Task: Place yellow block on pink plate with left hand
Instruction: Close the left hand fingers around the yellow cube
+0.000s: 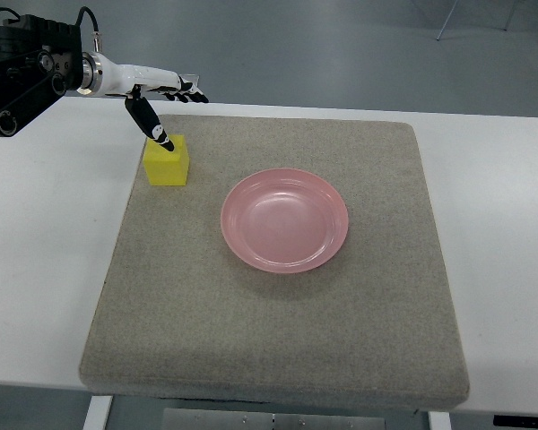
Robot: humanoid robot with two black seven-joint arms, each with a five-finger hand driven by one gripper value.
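Left hand (152,90) at far left, fingers spread and holding nothing; thumb tip down on top of yellow block (167,161), perhaps only touching. Block on grey mat (278,331), far-left part. Pink plate (284,219) to its right, near but apart, mid-mat.

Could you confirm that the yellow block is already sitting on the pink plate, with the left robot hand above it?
Not quite: in the top view the yellow block sits on the grey mat, left of the empty pink plate. The left robot hand is indeed above it, one finger reaching down to its top.
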